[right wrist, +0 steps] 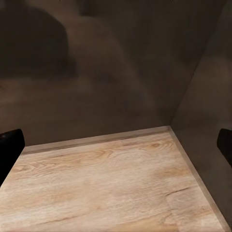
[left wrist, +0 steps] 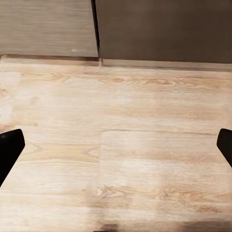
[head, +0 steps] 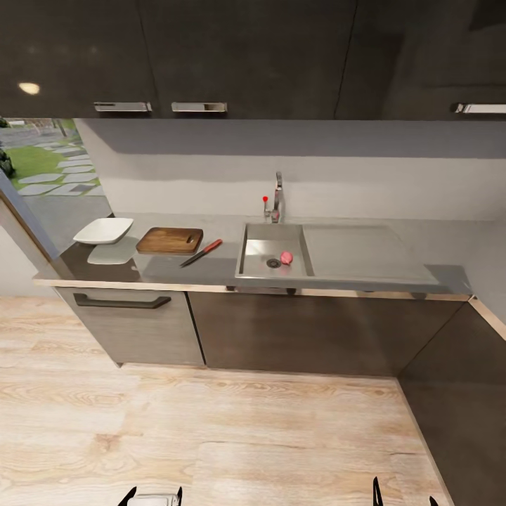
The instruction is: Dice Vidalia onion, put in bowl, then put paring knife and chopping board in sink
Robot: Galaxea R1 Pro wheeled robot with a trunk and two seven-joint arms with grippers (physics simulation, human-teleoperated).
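The pinkish-red Vidalia onion (head: 286, 258) lies in the steel sink (head: 257, 248), beside the round drain. Left of the sink, the paring knife (head: 202, 253) with its red-orange handle rests on the grey countertop (head: 211, 273). Further left is the brown chopping board (head: 169, 240), then the white bowl (head: 103, 230) near the counter's left end. My left gripper (head: 154, 496) (left wrist: 116, 150) and right gripper (head: 404, 495) (right wrist: 116, 150) hang low over the wooden floor, well short of the counter. Both are open and hold nothing.
A chrome tap (head: 277, 199) with a red knob stands behind the sink, and a flat drainboard (head: 365, 254) adjoins it on the right. Dark cabinets (head: 295, 330) run under the counter and turn along the right wall. Wall cupboards (head: 246, 56) hang overhead. Wooden floor (head: 232, 436) lies between me and the counter.
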